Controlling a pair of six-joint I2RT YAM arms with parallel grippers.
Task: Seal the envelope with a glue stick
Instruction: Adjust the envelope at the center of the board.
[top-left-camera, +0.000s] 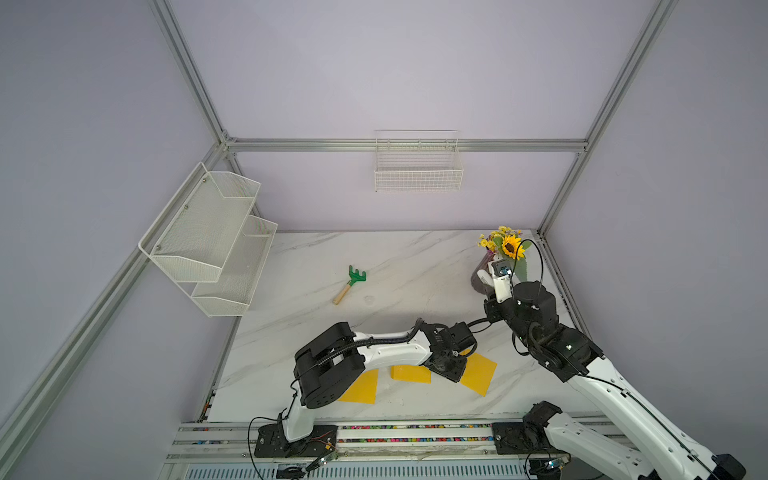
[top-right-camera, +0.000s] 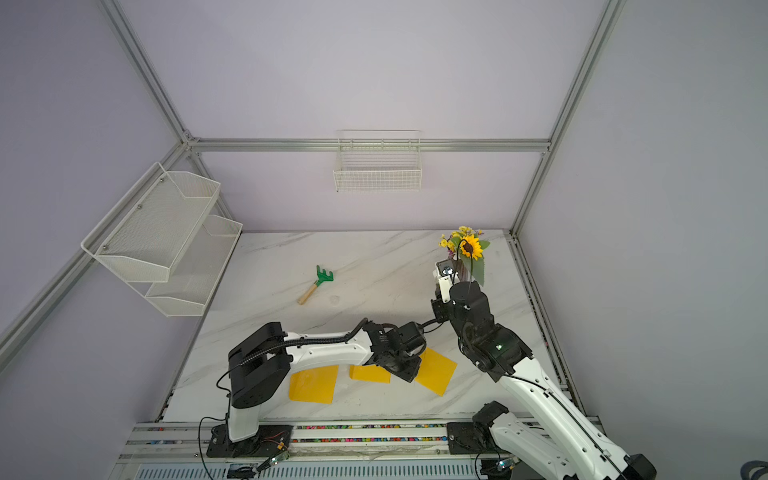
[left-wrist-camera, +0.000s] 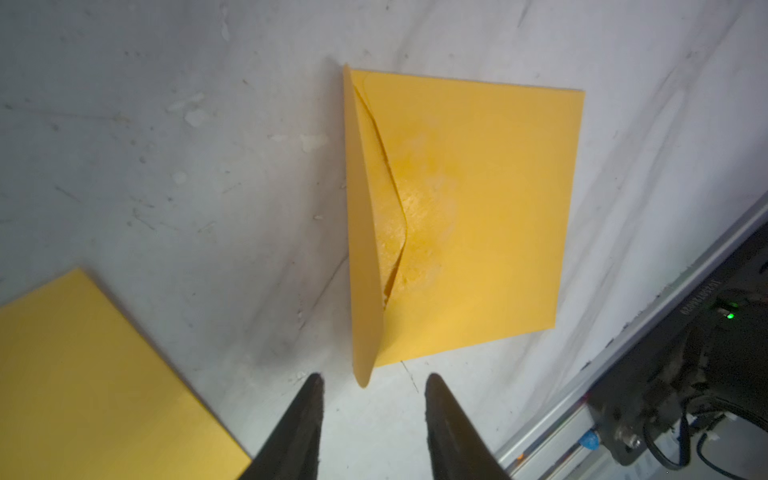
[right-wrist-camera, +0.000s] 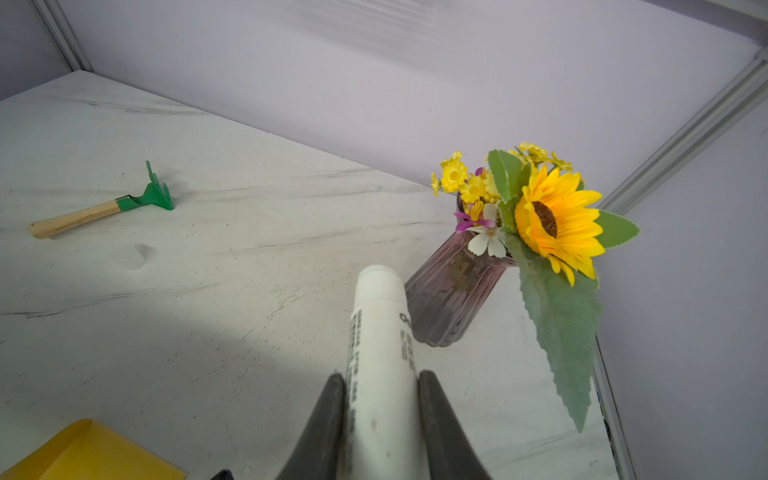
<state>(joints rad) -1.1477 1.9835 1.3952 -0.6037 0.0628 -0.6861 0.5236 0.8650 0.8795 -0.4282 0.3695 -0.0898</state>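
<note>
Your left arm (top-left-camera: 390, 349) bends low near the table's (top-left-camera: 415, 257) front edge, left gripper (left-wrist-camera: 374, 378) spread and empty, beside the envelope (left-wrist-camera: 478, 208). Your right arm (top-left-camera: 602, 374) is up high by the far right corner, right gripper (right-wrist-camera: 382, 376) pinching the glue stick (right-wrist-camera: 380, 316)

Soft even light, seemingly overhead; top views bowed at edges; broad shadow on tabletop (right-wrist-camera: 166, 374); wrist views slightly soft

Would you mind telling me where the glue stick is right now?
In the right wrist view, the glue stick is held in the right gripper, above the far right corner of the table, beside the purple vase of flowers.
</note>
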